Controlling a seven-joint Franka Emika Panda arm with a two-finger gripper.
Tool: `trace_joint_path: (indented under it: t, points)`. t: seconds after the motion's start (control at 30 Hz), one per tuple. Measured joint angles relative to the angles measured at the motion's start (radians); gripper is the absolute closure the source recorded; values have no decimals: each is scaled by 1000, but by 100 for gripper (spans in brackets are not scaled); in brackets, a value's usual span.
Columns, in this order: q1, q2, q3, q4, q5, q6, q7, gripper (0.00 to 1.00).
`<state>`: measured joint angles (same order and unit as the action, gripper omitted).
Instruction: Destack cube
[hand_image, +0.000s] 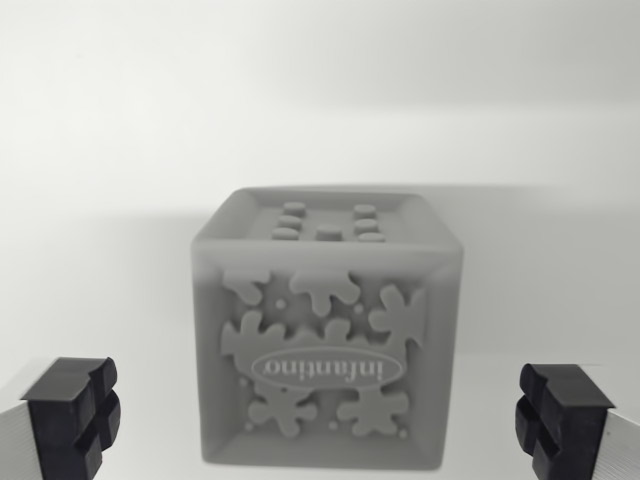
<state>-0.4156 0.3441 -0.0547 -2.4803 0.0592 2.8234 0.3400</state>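
Grey rubbery Infantino cube (325, 330) sits dead centre in the wrist view, between our 2 black fingertips (72, 412), and our gripper (320, 420) is spread wide, holding nothing. We can tell that no other cube sits under it. Risk as we see it: closing off-centre could shove or tip the soft block, or squash it. Nothing else on the white surface (120, 120) blocks us.

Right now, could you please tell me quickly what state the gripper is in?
Gripper: open, holding nothing; its fingers stand wide apart on either side of the cube, not touching it.
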Motion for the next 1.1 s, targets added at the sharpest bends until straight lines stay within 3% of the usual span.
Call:
trace_joint_path:
  t: [0.47, 1.1]
  points:
    - [9, -145, -14, -20, -26, -122, 17, 0]
    - [8, -339, -17, -10, -55, -326, 38, 0]
